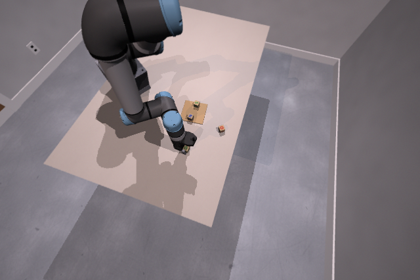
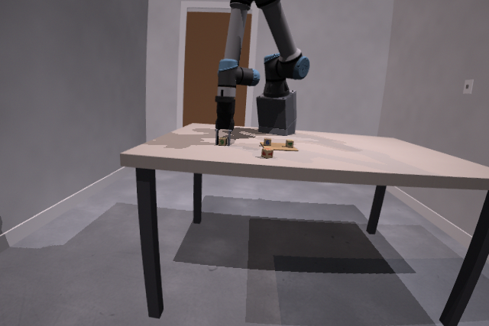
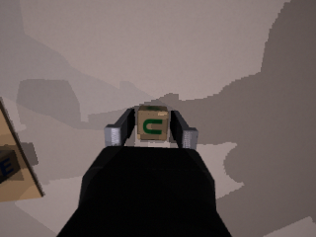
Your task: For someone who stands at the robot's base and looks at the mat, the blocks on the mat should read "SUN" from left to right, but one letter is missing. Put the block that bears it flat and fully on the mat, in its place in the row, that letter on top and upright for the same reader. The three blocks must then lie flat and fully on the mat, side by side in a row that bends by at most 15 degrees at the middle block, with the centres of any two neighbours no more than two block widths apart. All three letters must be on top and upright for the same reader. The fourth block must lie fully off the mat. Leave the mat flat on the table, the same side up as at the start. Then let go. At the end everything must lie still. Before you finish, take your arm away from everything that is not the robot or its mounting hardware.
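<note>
A wooden block with a green letter U point(image 3: 152, 126) point(image 1: 185, 149) point(image 2: 222, 140) lies on the table off the mat. My gripper point(image 3: 152, 118) point(image 1: 184, 148) point(image 2: 222, 140) is down at the table with one finger on each side of this block; small gaps show beside it, so the gripper is open. The tan mat point(image 1: 201, 111) point(image 2: 280, 147) point(image 3: 20, 190) carries two blocks: one with a blue letter point(image 1: 190, 117) point(image 2: 267, 141) and one with a green letter point(image 1: 196, 103) point(image 2: 289, 143). A block with a red letter point(image 1: 221, 128) point(image 2: 267, 152) lies on the table off the mat.
The table point(image 1: 102, 155) point(image 2: 355, 164) is pale beige. The robot's base point(image 2: 276, 113) stands at its back edge, behind the mat. The arm's elbow and forearm point(image 1: 135, 94) hang over the table to the left of the mat.
</note>
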Robot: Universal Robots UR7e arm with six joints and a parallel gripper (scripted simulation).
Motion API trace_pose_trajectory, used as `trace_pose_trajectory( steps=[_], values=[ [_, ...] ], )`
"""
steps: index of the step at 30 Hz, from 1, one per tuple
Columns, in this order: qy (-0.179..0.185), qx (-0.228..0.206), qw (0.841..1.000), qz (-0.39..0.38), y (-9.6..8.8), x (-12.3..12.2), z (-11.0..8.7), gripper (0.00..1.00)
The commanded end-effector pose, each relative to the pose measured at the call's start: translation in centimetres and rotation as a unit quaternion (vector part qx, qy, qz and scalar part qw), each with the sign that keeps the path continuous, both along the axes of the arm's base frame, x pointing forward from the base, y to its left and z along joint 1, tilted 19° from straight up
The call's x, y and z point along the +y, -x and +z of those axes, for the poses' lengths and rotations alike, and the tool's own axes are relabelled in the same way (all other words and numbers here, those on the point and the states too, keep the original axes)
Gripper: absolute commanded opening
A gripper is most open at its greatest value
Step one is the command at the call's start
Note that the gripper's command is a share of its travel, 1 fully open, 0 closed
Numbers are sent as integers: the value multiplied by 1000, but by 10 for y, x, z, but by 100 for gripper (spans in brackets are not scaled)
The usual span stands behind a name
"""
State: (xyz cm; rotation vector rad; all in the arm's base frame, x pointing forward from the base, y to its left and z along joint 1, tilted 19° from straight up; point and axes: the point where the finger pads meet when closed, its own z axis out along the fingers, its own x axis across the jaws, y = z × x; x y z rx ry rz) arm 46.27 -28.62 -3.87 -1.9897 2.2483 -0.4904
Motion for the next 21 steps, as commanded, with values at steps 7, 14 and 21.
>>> trace_pose_trajectory(
  steps=[7, 14, 21],
  values=[
    [1, 0, 1000, 0, 0, 0, 1, 87],
    [1, 0, 1000, 0, 0, 0, 1, 57],
    [1, 0, 1000, 0, 0, 0, 1, 57]
  ],
)
